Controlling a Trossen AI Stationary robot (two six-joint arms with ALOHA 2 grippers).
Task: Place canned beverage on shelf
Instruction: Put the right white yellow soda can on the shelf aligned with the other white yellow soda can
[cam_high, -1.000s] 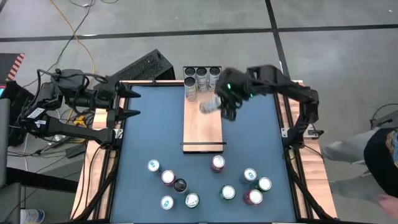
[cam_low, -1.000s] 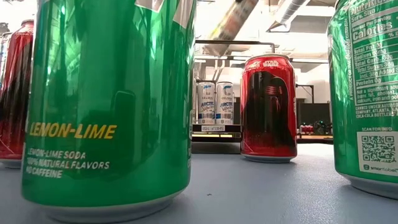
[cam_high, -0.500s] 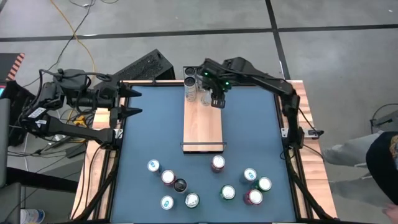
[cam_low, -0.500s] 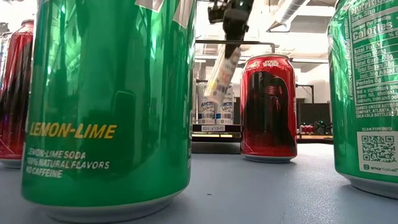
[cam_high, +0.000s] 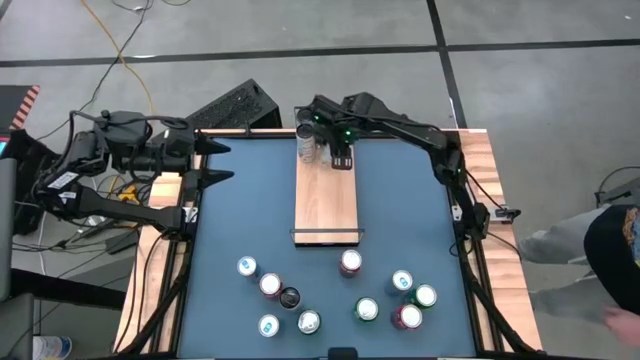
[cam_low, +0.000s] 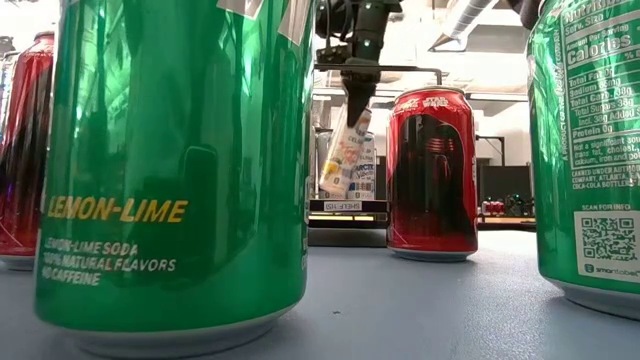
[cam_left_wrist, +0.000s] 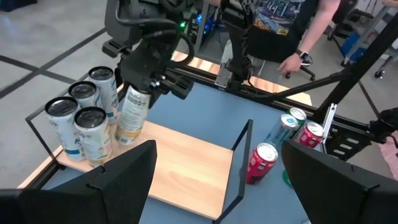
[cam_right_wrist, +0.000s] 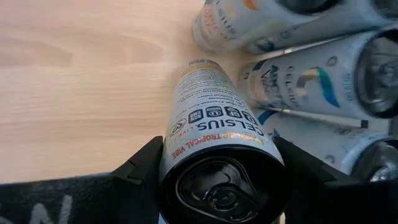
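Right fingers (cam_right_wrist: 298, 171) clamped tilted white can (cam_left_wrist: 132, 112) over shelf (cam_high: 325, 205), beside four standing cans (cam_left_wrist: 78, 118); left fingers (cam_high: 207, 163) wide at worktop edge.

Held can: my right claw (cam_right_wrist: 217, 171) grips a white Celsius can (cam_right_wrist: 217, 143) at its top, tilted.
Below: pale wood shelf (cam_right_wrist: 81, 81).
Neighbours: more white cans (cam_right_wrist: 311, 81) just beside it.
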